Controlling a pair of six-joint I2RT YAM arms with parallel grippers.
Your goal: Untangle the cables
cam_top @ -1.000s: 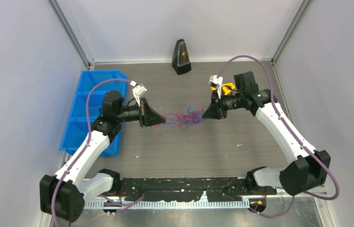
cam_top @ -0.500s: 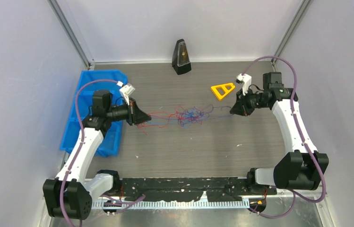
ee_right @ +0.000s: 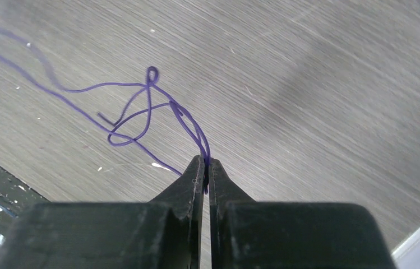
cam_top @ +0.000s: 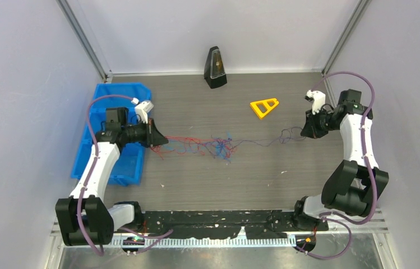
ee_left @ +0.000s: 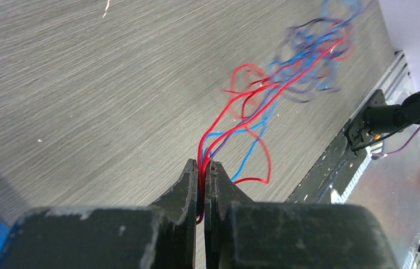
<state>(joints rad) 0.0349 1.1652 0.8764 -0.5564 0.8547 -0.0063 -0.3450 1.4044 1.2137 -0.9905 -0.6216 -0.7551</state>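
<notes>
I see left gripper [ee_left: 202, 163] clamped tight on red, blue, purple cables [cam_top: 214, 147]; right gripper [ee_right: 206, 162] pinching purple strand [ee_right: 140, 107]; cables knotted midway between them.

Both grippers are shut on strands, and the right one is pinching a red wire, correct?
No: the right gripper pinches a purple wire, not red, as the right wrist view shows. The left gripper is indeed shut on strands too.

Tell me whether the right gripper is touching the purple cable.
Touching. The right wrist view shows the right gripper shut on the purple cable at its tips.
</notes>
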